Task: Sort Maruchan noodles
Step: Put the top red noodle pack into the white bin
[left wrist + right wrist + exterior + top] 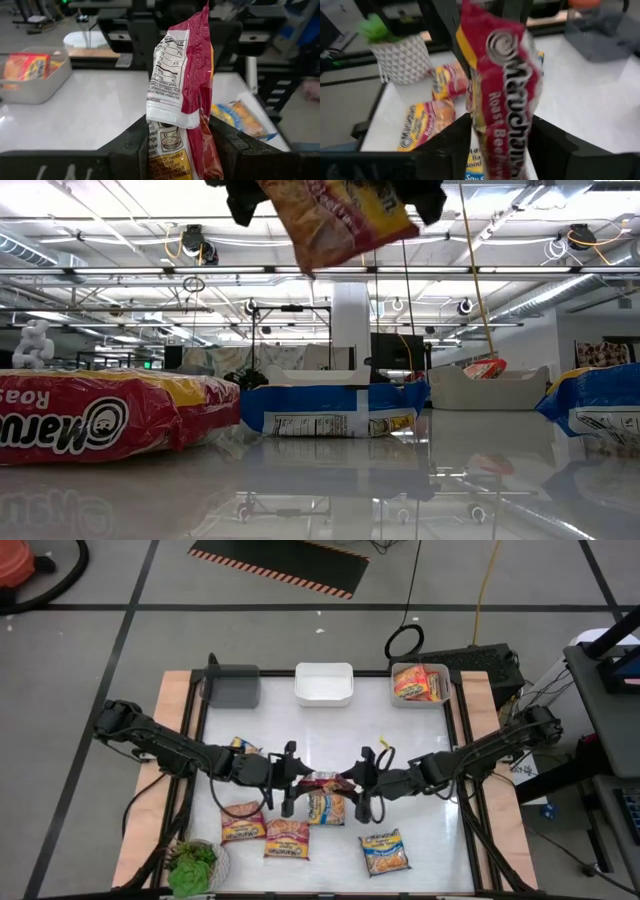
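A red Maruchan noodle packet (325, 781) hangs in the air over the middle of the table, between my two grippers. My left gripper (292, 783) comes from the table's left and is shut on one end of it. My right gripper (362, 787) comes from the right and is open, its fingers (455, 145) standing on either side of the packet's other end (500, 145). More noodle packets lie flat on the table below: two red ones and two blue-and-yellow ones (385, 852). My left gripper pinches the packet's left end (170, 145) between its two fingers (135, 145), one on each flat face. The fingers come roughly level from the table's left. The packet stands on edge, tilted, clear of the table. My right gripper: I cannot tell whether its fingers touch the packet.
Along the far edge stand a grey bin (235, 687), a white bin (324, 685) and a bin with orange packets (420, 683). A blue packet (240, 745) lies by the left arm. A potted green plant (193, 865) sits at the near left corner.
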Motion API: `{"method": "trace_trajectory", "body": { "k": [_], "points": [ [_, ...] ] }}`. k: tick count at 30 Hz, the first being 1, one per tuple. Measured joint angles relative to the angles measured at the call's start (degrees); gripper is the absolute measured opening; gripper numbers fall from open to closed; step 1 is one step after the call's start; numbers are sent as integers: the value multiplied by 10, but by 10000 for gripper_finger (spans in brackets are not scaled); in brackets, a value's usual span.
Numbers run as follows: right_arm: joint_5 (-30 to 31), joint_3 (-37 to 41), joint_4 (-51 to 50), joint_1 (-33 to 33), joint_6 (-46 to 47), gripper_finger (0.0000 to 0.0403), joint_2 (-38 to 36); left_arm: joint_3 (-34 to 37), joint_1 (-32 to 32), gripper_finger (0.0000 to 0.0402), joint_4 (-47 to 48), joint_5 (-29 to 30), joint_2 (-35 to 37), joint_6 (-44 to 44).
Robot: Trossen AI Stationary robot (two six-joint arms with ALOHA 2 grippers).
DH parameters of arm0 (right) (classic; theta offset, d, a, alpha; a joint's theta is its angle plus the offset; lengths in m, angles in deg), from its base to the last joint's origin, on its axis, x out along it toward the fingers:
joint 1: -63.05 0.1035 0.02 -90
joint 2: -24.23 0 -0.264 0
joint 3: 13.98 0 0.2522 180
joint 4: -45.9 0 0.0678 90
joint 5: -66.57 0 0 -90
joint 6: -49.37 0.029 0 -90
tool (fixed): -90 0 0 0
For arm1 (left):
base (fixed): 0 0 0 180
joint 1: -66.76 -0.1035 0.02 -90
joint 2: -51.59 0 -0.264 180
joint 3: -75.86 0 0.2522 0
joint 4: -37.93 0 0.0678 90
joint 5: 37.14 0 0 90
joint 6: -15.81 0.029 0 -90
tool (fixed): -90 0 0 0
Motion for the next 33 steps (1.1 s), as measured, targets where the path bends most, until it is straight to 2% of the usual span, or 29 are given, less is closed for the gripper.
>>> {"method": "trace_trajectory", "body": {
  "k": [8,15,18,22,24,33],
  "points": [
    [0,2,29,57,-53,209,-81,0,26,142,-66,-17,5,2],
    [2,42,192,107,-131,210,-100,0,48,142,-152,-43,5,20],
    [51,55,252,117,-147,210,-99,0,52,142,-199,-42,5,19],
    [159,55,265,129,-160,210,-84,0,60,142,-253,-30,6,17],
    [186,55,274,132,-166,210,-77,0,63,142,-262,-17,6,21],
    [191,56,383,161,-237,210,-58,0,66,142,-273,42,6,59]
  ]
}}
